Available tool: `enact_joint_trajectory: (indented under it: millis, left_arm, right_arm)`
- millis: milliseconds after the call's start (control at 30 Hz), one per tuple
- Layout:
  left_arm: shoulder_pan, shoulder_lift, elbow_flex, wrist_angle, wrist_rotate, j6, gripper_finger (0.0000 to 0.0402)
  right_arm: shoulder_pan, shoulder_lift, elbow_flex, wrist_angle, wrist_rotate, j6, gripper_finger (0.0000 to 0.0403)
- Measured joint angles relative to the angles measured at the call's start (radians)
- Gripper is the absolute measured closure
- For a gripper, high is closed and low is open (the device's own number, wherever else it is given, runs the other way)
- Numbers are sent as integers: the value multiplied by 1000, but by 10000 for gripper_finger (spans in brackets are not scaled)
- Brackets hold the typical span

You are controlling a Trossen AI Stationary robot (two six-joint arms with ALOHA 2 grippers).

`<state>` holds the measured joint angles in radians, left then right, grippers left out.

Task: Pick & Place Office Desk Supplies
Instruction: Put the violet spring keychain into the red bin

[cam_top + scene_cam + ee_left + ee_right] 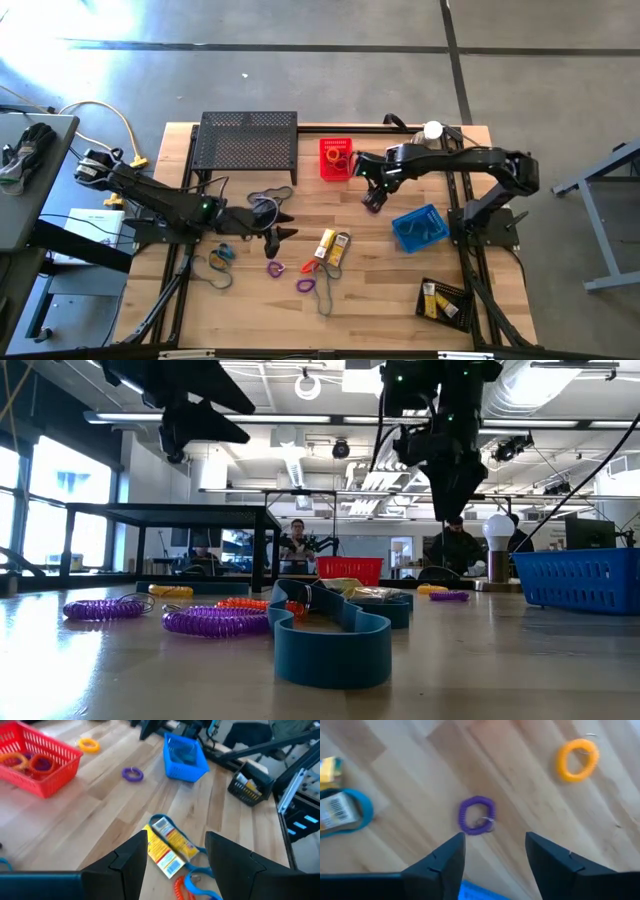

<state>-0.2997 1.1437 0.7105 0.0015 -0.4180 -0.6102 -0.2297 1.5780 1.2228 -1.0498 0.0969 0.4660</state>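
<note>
Daylight glare washes the floor [60,30] at ten o'clock in the high view; both wrist views are softly blurred.

a robotics lab in a big open industrial hall. the wooden table [250,300] stands on a bare concrete floor [330,70] marked with dark lines. across the table, the low view shows an exposed ceiling [300,420] with ducts, pipes and strip lights, tall windows [50,500] at the left, and people [296,545] at workbenches far behind. left of the table a side bench [40,150] carries cables [110,125], and a metal frame [600,200] stands at the right.
</note>
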Motion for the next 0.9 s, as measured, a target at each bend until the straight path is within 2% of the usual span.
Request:
enact_joint_trajectory:
  millis: [133,233,400,600,900]
  left_arm:
    - [99,0,0,-12,175,-7,208]
    - [175,0,0,-25,240,10,208]
    - [252,0,0,-73,251,19,208]
    - [288,-1,0,-117,251,88,208]
    - [353,-1,0,-113,303,144,208]
  right_arm:
    - [-41,-1,0,-30,-7,-1,229]
    - [-67,-2,0,-65,-44,0,242]
    - [-74,0,0,-25,-44,-22,252]
    - [-70,0,-5,16,-46,-25,242]
    - [-72,0,-172,209,-79,5,237]
